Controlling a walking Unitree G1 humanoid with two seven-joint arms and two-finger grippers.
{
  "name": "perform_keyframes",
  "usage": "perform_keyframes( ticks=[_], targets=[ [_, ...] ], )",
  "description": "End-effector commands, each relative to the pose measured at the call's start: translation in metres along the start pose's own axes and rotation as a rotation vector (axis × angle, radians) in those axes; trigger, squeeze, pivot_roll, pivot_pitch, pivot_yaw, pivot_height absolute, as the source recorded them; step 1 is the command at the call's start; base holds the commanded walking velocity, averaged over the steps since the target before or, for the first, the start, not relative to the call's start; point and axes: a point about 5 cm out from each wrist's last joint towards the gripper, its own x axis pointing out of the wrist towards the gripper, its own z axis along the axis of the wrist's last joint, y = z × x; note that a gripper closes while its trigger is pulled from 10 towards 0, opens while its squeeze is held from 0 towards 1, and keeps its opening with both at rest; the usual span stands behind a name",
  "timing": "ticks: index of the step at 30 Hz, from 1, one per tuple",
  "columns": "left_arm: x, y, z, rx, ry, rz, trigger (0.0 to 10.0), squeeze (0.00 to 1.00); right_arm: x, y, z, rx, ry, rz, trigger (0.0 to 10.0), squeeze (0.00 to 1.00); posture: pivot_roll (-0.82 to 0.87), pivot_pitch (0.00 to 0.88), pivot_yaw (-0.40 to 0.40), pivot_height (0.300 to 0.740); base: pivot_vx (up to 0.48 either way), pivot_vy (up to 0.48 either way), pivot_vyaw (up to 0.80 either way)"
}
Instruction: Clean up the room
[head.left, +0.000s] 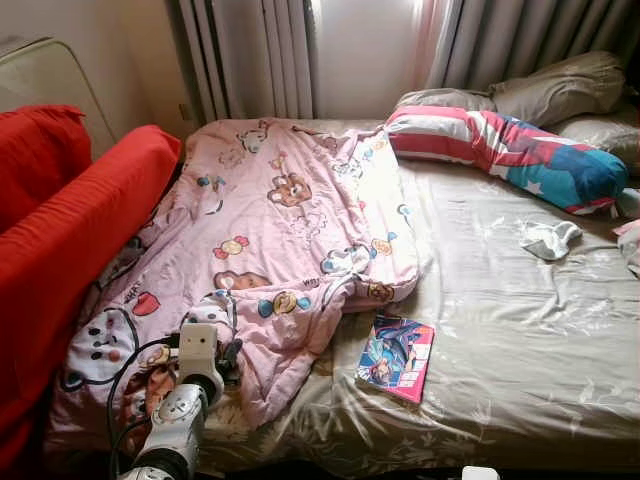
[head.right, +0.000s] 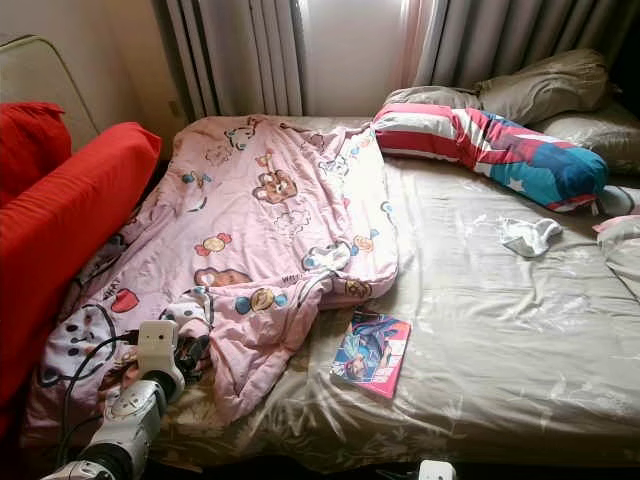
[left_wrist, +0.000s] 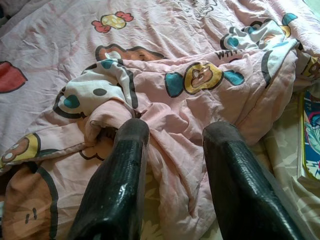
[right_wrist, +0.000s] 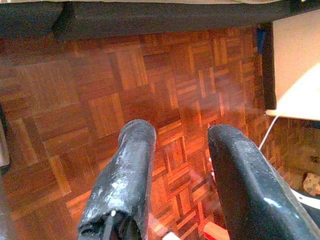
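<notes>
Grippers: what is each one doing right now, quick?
Left gripper: open, over the pink quilt, holding nothing.
Right gripper: open, empty, above the wood floor.

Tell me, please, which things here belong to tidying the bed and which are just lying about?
For the job:
left gripper, open over the blanket
pink blanket, rumpled
magazine on the sheet
white cloth

Just there:
striped bolster
pillows
red sofa
curtains
</notes>
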Motion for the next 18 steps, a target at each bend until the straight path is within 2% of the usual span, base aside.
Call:
perform_keyframes(
  ticks=[1,18],
  targets=[
    [-0.0016,0.0034,-0.0033,-0.009,0.016,0.01,10.0,0.0,-0.2452,0.1203,0.1359,0.15,-0.471,0.587,10.0,0.0,-0.02,0.006,0.016,0.69,0.0,0.0,0.0],
    [-0.0016,0.0034,-0.0033,-0.009,0.016,0.01,10.0,0.0,-0.2452,0.1203,0.1359,0.15,-0.471,0.587,10.0,0.0,-0.02,0.006,0.016,0.69,0.0,0.0,0.0]
  ],
)
